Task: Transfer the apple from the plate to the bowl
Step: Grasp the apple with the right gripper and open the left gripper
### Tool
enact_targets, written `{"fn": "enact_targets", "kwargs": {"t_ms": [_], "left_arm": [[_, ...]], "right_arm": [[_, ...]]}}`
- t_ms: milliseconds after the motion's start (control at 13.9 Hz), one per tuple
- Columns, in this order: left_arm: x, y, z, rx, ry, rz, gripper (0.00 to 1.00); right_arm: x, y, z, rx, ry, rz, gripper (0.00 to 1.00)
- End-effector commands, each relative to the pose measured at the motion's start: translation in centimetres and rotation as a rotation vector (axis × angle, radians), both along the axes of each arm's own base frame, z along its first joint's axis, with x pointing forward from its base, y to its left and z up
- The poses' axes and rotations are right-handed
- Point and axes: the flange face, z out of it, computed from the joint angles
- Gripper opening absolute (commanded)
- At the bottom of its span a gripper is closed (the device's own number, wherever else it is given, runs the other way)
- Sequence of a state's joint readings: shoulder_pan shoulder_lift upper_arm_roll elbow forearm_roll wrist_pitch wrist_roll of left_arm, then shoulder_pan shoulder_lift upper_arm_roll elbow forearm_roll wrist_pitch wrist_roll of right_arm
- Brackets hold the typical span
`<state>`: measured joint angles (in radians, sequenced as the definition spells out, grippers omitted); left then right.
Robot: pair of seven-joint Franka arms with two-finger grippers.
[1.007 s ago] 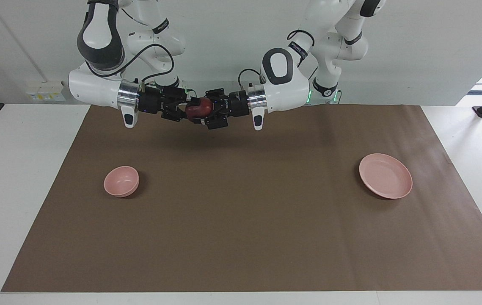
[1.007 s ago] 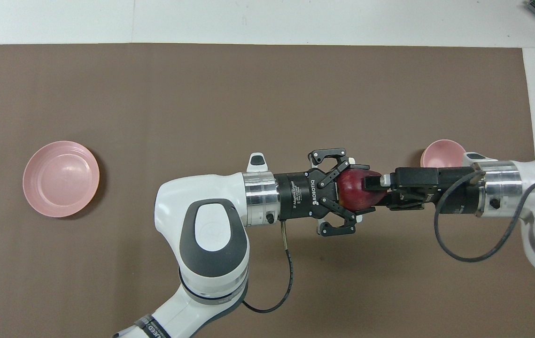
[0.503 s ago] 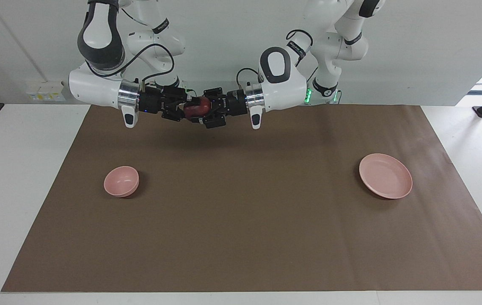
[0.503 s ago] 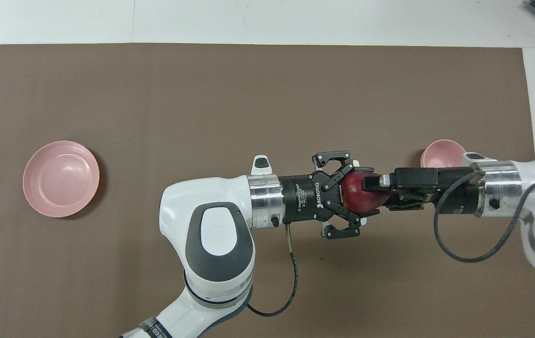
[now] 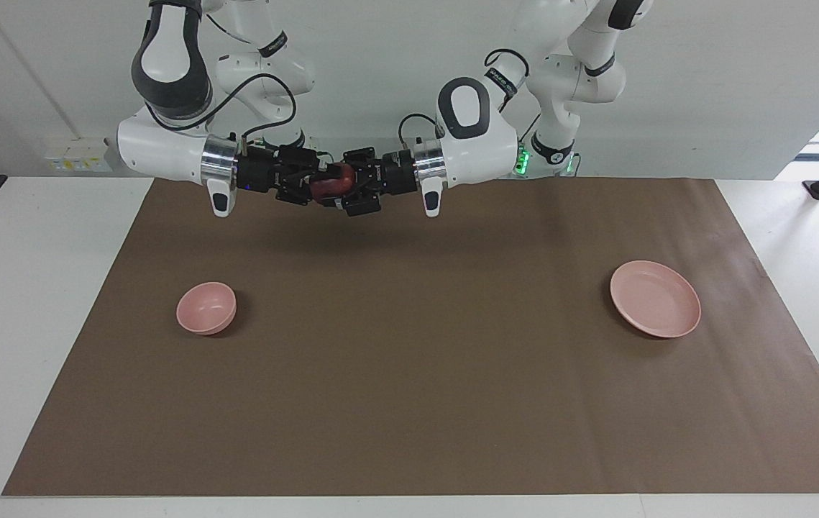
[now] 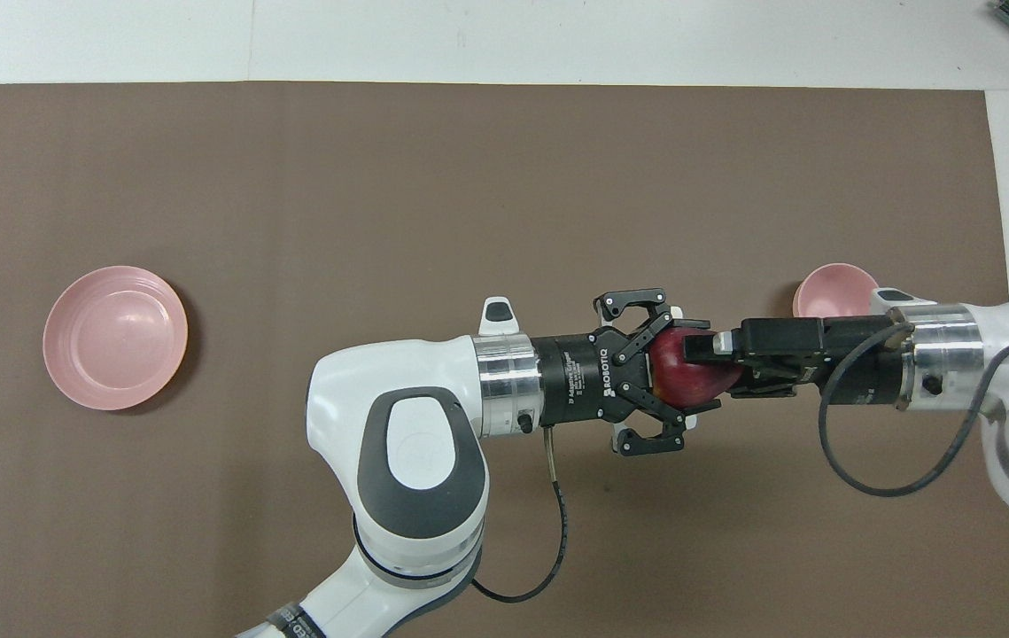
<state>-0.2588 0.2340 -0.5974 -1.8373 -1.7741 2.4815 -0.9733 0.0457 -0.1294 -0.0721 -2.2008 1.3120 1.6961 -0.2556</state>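
While the right claw [image 5: 316,183] hangs in place over the brown cover [image 5: 409,374] of the bench [image 5: 35,324], the left arm has pushed a little toward the right arm's end. It has carried the apple [image 5: 326,183] deeper into the waiting claw.

- Left claw [image 5: 341,188]: clamped on the apple, one finger on either side (clearest from overhead).
- Right claw: reaches in level from the other end and meets the apple. Whether it has a grip yet, cannot tell.
- Apple: in the air between the two claws, over bare cover. It is off the plate [image 5: 656,298] and not yet at the bowl [image 5: 206,308].

Reading: a mid-air handover, probably at the point where the second grip is being taken. The plate sits at the left arm's end and the bowl at the right arm's end, so the pass looks sensible. The first half of the task seems done, since the plate is empty. Still to come: the left claw lets go, then the carry and drop into the bowl. Letting go before the right claw has firm hold would likely drop the fruit onto the bench.

Count:
- apple 1
- plate 1
- bowl 1 (empty)
- arms 2
- claws 2
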Motion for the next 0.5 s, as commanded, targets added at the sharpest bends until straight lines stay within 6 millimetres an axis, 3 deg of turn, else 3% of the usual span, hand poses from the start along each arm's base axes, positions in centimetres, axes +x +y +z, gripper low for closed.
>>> {"fn": "enact_targets", "kwargs": {"t_ms": [0,216,288,360,432], "left_arm": [[-0.11,-0.79,0.72,-0.013,0.009,0.018,0.0],[-0.11,-0.75,0.62,-0.009,0.005,0.02,0.0],[0.0,-0.67,0.67,0.004,-0.012,0.02,0.87],[-0.24,-0.95,0.84,0.009,-0.018,0.024,1.0],[-0.27,-0.98,0.83,0.012,-0.017,0.026,1.0]], "right_arm": [[-0.38,0.13,0.13,0.025,0.009,-0.003,0.43],[-0.14,-0.09,0.5,0.032,0.005,0.004,0.06],[-0.05,-0.13,0.42,0.034,0.007,0.006,0.0],[-0.02,-0.13,0.49,0.034,0.006,0.006,0.0],[-0.03,-0.2,0.42,0.034,0.009,0.004,0.0]]}}
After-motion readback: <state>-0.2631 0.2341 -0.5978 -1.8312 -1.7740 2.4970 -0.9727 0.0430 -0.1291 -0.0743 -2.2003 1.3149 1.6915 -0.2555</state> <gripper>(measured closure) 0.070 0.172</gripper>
